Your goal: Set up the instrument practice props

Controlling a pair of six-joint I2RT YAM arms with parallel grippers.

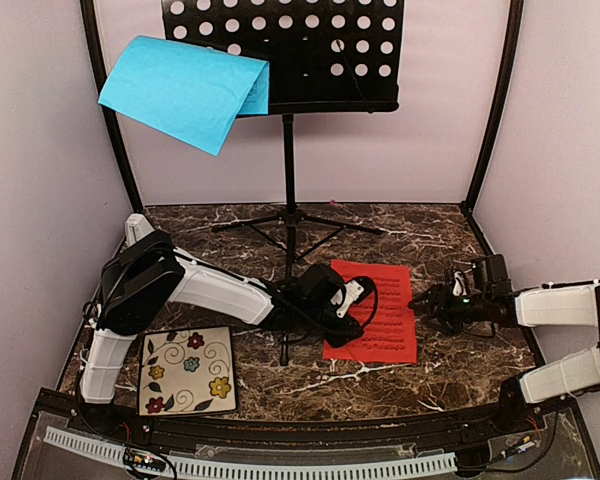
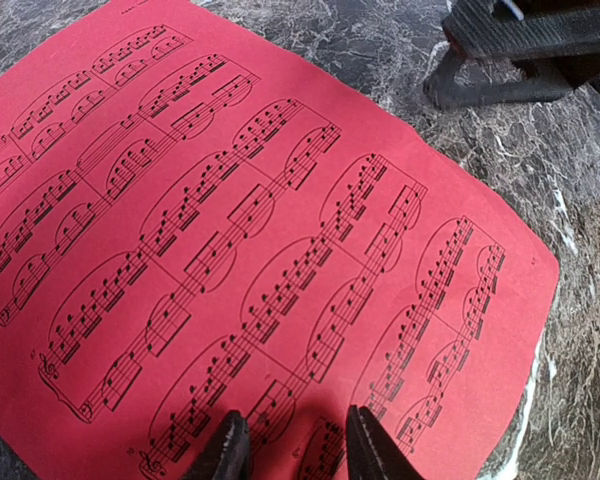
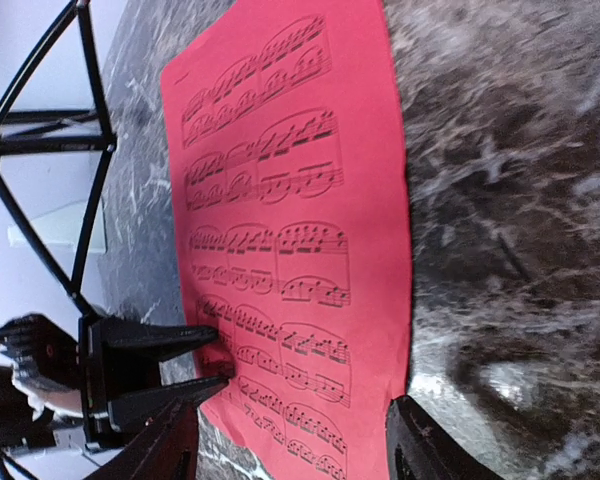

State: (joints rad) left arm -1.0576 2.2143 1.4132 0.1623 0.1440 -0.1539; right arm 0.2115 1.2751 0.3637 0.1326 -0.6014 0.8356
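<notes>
1. Blue sheet [image 1: 185, 92]: draped over the left end of the stand's desk, high up and well behind the left claw [image 1: 352, 308]. It hangs crooked, half off.
2. Floral tile [image 1: 188, 370]: flat on the table, near side, well left of the left claw. Not part of the job.
3. Black music stand [image 1: 290, 50]: upright, with its tripod legs just behind and beside the left claw. The left arm lies across the front leg.
4. Left claw [image 2: 298, 455]: fingers a little apart, gripping nothing, tips down at the red sheet's left edge.
5. Red sheet [image 1: 372, 312]: flat on the marble, under the left claw's tips and just in front of the right claw.
6. Right claw [image 3: 295, 450]: fingers wide apart, empty, low over the sheet's right edge, facing the left claw.
7. Risks:
   - Flat paper gives no lip, so tips may skid or crumple it.
   - Lifting the left arm could catch the tripod leg, rocking the stand and shedding the blue sheet.
   - The claws are near each other and could collide.
</notes>
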